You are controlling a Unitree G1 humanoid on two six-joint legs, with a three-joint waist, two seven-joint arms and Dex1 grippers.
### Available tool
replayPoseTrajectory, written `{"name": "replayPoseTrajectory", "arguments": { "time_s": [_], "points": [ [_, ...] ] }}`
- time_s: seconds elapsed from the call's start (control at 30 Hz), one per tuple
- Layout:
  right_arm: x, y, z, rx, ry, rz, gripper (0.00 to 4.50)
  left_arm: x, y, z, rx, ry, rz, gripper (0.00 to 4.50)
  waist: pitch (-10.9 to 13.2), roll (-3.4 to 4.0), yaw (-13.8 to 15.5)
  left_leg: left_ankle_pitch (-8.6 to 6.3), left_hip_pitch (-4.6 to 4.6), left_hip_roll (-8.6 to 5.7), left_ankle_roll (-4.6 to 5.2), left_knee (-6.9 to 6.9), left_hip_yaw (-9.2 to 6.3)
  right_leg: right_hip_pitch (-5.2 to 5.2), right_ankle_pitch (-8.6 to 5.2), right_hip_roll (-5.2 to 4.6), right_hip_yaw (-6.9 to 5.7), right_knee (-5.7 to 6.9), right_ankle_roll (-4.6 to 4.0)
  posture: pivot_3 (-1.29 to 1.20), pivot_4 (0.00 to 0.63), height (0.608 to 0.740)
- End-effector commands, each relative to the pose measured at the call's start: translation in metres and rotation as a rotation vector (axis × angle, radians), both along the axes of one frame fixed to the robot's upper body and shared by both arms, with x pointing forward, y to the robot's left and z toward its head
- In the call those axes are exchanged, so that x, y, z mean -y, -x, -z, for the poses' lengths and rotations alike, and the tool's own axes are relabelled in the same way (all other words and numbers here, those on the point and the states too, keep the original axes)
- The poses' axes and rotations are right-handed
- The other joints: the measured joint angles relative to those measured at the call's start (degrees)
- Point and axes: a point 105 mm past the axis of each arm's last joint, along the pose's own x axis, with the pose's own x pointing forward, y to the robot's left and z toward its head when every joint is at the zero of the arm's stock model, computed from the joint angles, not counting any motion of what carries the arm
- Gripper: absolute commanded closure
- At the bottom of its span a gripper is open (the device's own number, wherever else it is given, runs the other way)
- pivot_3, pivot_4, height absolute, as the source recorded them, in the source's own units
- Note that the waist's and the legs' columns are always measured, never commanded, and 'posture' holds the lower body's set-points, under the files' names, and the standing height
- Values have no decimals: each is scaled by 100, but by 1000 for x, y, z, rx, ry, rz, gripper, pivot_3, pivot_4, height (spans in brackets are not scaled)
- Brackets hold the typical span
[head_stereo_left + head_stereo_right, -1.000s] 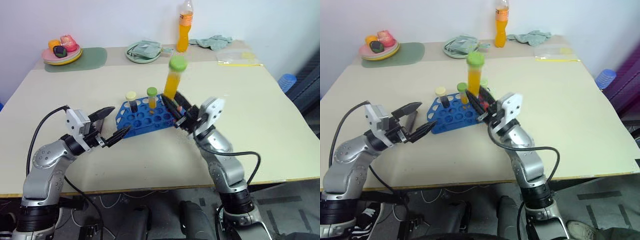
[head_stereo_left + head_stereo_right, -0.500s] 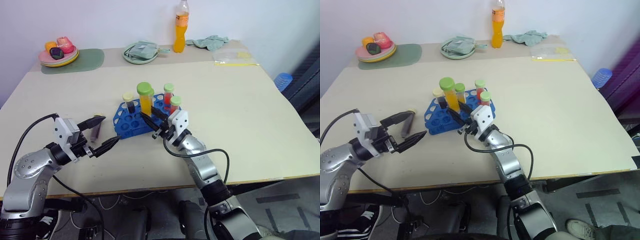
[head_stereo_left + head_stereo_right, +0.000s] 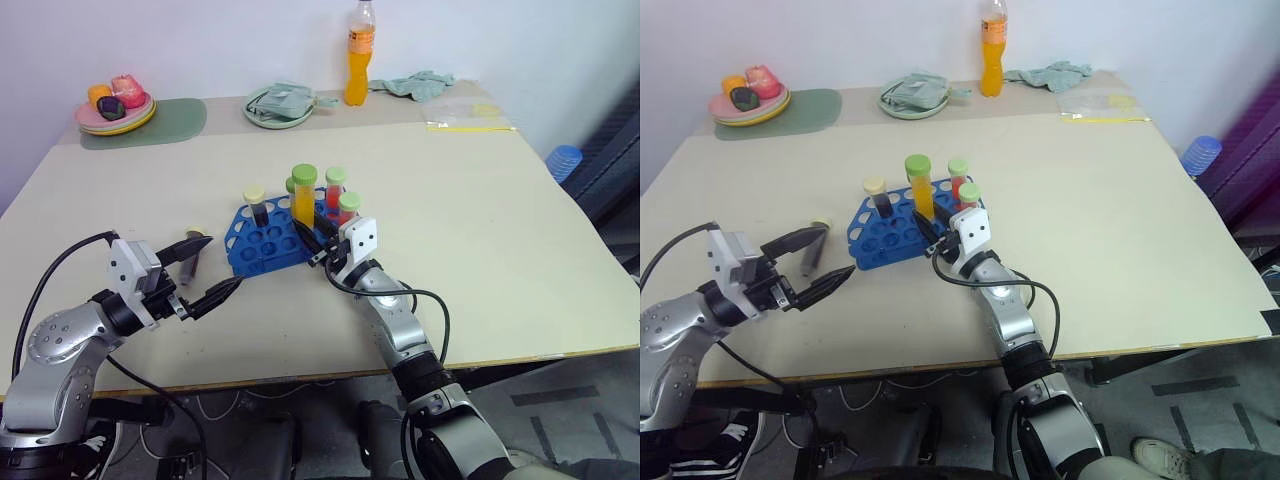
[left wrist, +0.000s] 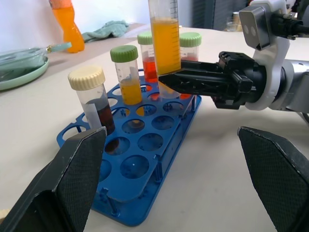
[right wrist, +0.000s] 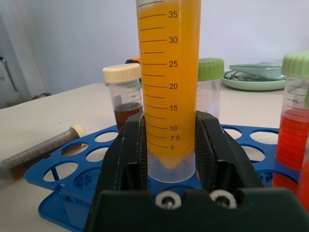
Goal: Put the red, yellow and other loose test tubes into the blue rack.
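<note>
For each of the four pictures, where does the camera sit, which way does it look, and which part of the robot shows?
Left eye: on the head, looking forward and down at the table; both arms show.
Right eye: beside it, same scene.
Left wrist: looks along the left gripper, jaws open, at the rack and right gripper.
Right wrist: looks along the right gripper, jaws shut on the orange tube.
Both wrist views share the rack and orange tube.

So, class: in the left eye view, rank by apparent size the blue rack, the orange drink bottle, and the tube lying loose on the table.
1. Blue rack, clearly largest.
2. Orange drink bottle, though it stands farthest from the camera, so it may be under-rated.
3. Loose tube, smallest; part is hidden behind the left hand.
</note>
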Motion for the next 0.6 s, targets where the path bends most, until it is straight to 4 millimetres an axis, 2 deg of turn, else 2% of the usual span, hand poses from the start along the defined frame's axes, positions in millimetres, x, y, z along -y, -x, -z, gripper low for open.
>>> {"name": "replayPoseTrajectory", "arguments": {
  "time_s": [0.03, 0.23, 0.6],
  "points": [
    [-4, 2, -6, 40, 9, -11, 3649, 1, 2, -14, 61, -8, 7, 0, 0, 0, 1, 0, 0, 0, 0, 0, 0, 0, 0, 0, 0, 0, 0, 0, 150, 740],
    [-3, -6, 10, -11, 83, 37, 3649, 2, 2, -14, 63, -10, 11, 0, 0, 0, 0, 0, 1, 0, 0, 0, 0, 1, 0, 0, 0, 0, 0, 0, 150, 740],
    [5, -5, 4, 4, 58, 46, 3649, 3, 2, -15, 72, -4, 6, 0, 0, 0, 0, 0, 4, 0, 0, 1, 0, 5, 0, 0, 1, 0, 0, 0, 150, 740]
  ]
}}
